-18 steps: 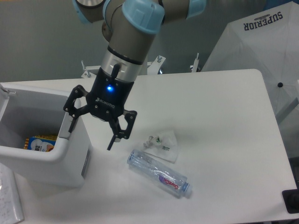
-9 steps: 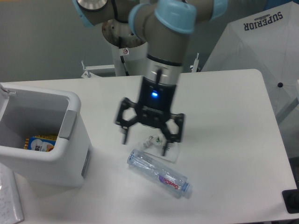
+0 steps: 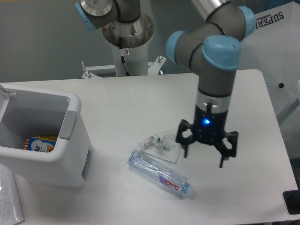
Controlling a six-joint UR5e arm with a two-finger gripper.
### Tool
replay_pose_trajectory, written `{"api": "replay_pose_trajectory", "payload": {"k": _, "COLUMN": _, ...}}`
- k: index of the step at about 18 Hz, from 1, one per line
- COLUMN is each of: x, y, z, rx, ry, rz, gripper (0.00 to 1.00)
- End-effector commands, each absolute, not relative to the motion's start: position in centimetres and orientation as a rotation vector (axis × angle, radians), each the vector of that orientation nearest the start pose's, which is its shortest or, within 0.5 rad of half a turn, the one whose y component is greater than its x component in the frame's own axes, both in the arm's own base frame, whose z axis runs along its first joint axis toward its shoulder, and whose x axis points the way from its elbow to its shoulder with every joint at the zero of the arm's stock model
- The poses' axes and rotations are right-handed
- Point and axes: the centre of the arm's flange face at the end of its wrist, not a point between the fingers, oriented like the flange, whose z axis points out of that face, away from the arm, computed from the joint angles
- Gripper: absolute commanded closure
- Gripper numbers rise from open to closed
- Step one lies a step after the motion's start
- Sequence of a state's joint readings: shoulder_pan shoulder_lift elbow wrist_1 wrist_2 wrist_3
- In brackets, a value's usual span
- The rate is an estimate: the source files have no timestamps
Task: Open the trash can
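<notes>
The large white boxy plastic trash can, rigid and light-looking, is sitting open-topped well left of the spread, empty claw, its grey tab looking the likeliest contact spot.

Gripper downward; fingers spread, empty

The bottle and bag lie left of the claw, the bin farther left.
</notes>
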State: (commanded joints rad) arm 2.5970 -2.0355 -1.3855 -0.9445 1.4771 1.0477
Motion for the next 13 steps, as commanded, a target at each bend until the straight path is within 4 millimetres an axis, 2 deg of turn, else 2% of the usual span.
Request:
{"api": "replay_pose_trajectory", "payload": {"k": 2, "x": -53.0, "y": 48.5, "z": 38.0, "rx": -2.934, "ry": 0.077, "rz": 0.283, "gripper": 0.0}}
{"api": "replay_pose_trajectory", "payload": {"k": 5, "x": -54.6, "y": 49.0, "z": 38.8, "rx": -3.023, "ry": 0.218, "rz": 0.185, "gripper": 0.0}}
{"api": "replay_pose_trajectory", "payload": {"k": 7, "x": -55.0, "y": 48.8, "z": 39.0, "rx": -3.052, "ry": 0.238, "rz": 0.19, "gripper": 0.0}}
{"api": "replay_pose_trajectory", "payload": {"k": 13, "x": -55.4, "y": 48.2, "z": 37.5, "rx": -3.116, "ry": 0.294, "rz": 0.173, "gripper": 0.0}}
